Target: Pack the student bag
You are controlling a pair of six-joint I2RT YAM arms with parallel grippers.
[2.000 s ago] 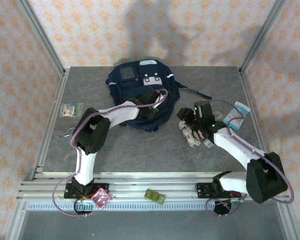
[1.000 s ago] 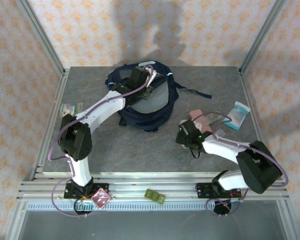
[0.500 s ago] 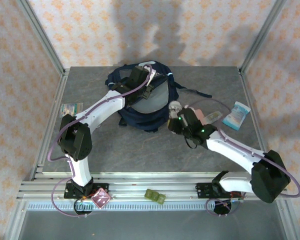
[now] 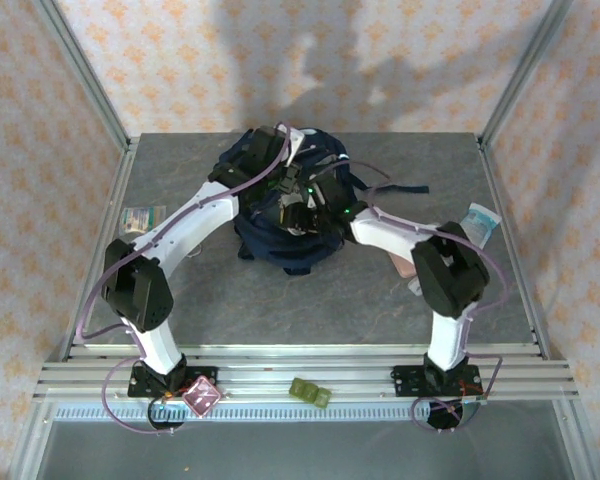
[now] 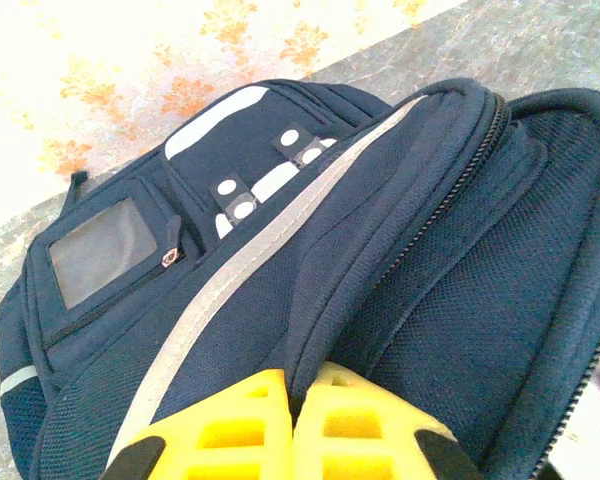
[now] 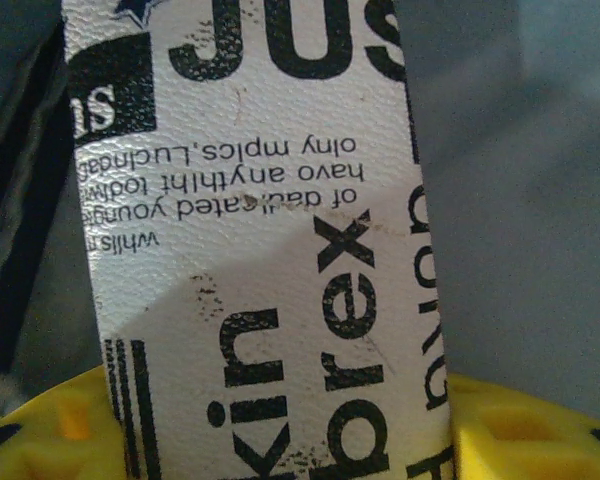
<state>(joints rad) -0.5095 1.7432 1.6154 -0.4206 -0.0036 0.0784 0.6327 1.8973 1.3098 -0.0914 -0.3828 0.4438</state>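
Surface (image 4: 230, 300): grey, framed by rails, both arms reaching over its far half.

Student bag (image 4: 280, 252): lies at the far centre of the surface, front panel with its grey patch and white stripe facing up. In the left wrist view the student bag (image 5: 380, 250) shows its main zip line running open along the right.

Left gripper (image 5: 292, 395): fingers (image 5: 230, 420) pressed together on a fold of the bag's navy fabric beside the stripe, lifting the flap.

Right gripper (image 4: 306, 196): poised over the bag's middle. In its own view the right gripper (image 6: 280, 420) is clamped on a white lettered item (image 6: 250, 200), which stands up between the yellow pads. Dim grey-blue behind it suggests the bag's mouth, though I cannot confirm depth.

Loose items: a pink item (image 4: 405, 262) just right of the bag, a teal-and-white packet (image 4: 480, 218) near the right edge, a small packet (image 4: 142, 217) at the left.

Assessment: insertion step in hand. Recommended: hold the flap high and taut, lower the item lengthwise clear of the zip teeth, release only once it sits well inside; a slack flap risks a snag
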